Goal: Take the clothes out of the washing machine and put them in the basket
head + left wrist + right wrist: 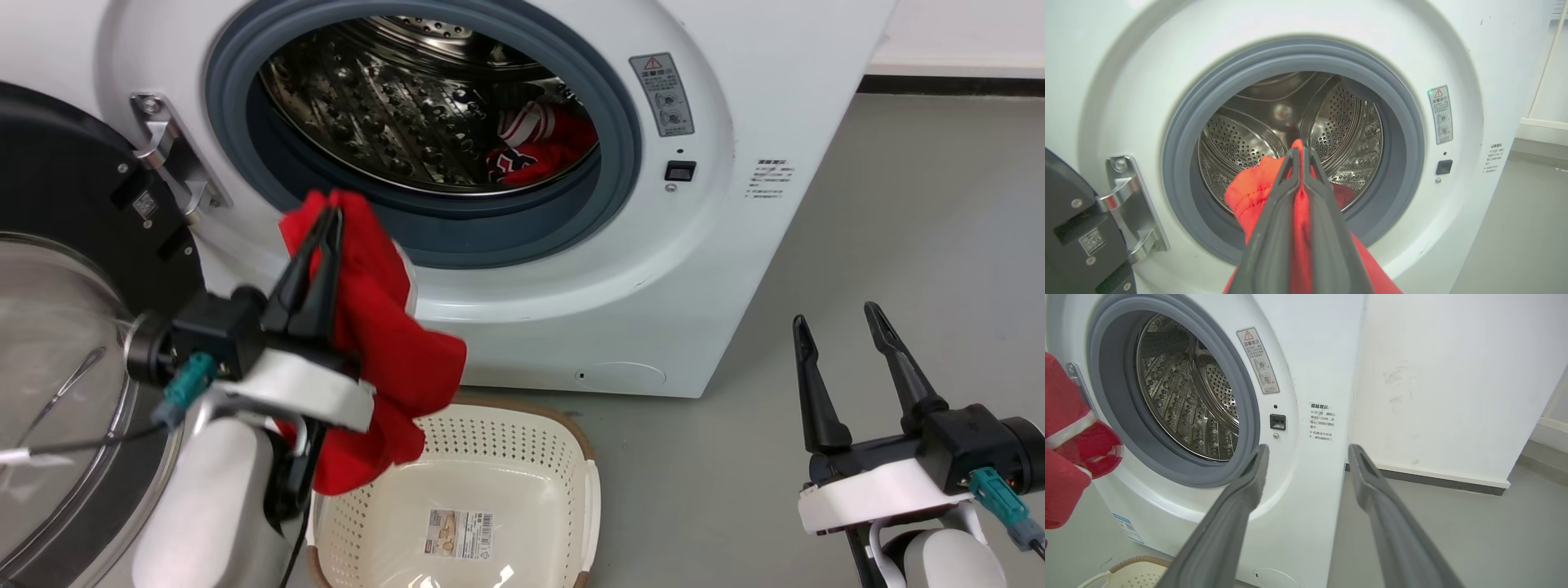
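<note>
Head view: left gripper [333, 214] is clamped on a red garment [384, 327], fingers pinched together with cloth between them. Left wrist view agrees: no gap at the tips. Garment hangs off the gripper in front of the washing machine [588, 327], outside the drum, with its lower end overlapping the left rim of the basket [589, 490]. Basket sits on the floor just in front of the machine. Second garment [535, 143], red/white with a dark patch, lies in the drum at right. Right gripper [835, 315] is spread wide, holding nothing, off to the right above the floor. Door [73, 204] is swung open at left.
</note>
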Controlling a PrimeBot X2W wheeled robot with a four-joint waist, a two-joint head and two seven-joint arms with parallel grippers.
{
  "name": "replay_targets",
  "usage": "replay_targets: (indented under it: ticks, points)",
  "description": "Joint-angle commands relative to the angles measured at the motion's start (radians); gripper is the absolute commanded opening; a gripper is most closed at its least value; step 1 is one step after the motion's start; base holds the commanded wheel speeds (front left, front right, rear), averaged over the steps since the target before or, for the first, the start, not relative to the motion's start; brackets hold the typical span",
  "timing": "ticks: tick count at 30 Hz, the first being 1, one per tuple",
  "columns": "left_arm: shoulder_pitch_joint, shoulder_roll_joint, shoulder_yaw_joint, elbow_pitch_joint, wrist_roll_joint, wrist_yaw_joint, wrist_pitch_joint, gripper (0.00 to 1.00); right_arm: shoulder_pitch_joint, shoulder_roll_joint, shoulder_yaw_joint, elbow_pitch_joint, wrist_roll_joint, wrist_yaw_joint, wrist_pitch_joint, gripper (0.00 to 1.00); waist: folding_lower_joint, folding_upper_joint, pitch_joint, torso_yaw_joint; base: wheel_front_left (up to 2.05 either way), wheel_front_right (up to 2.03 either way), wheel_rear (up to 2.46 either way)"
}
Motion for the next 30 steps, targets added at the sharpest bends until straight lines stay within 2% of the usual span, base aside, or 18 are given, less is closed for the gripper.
replay_targets:
  ticks: [1, 6, 12, 17, 30]
  points:
    - [0.022, -0.008, 0.002, -0.005, 0.001, -0.005, -0.003, 0.00, 0.015, -0.001, 0.000, -0.004, -0.009, -0.001, -0.002, 1.00, 0.0002, -0.0001, 0.002, 0.006, 0.00, 0.00, 0.00]
    - [0.092, -0.025, 0.011, 0.040, -0.002, -0.015, -0.003, 0.00, 0.010, -0.001, 0.000, -0.011, -0.023, -0.001, -0.002, 1.00, 0.0002, -0.0001, 0.034, 0.014, 0.00, 0.00, 0.00]
    - [0.098, -0.052, 0.023, 0.148, 0.010, -0.028, -0.003, 0.00, -0.019, 0.000, 0.000, -0.024, -0.050, -0.001, -0.002, 1.00, 0.0002, -0.0001, 0.119, 0.014, 0.00, 0.00, 0.00]
    - [0.049, -0.078, 0.042, 0.276, 0.014, -0.038, -0.003, 0.00, -0.048, 0.000, -0.005, -0.043, -0.083, -0.001, -0.002, 1.00, 0.0002, -0.0001, 0.212, 0.005, 0.00, 0.00, 0.00]
    - [-0.163, -0.120, 0.027, 0.616, 0.108, -0.048, -0.003, 0.00, -0.119, -0.001, -0.042, -0.101, -0.146, -0.001, -0.002, 1.00, 0.0002, -0.0001, 0.475, -0.016, 0.00, 0.00, 0.00]
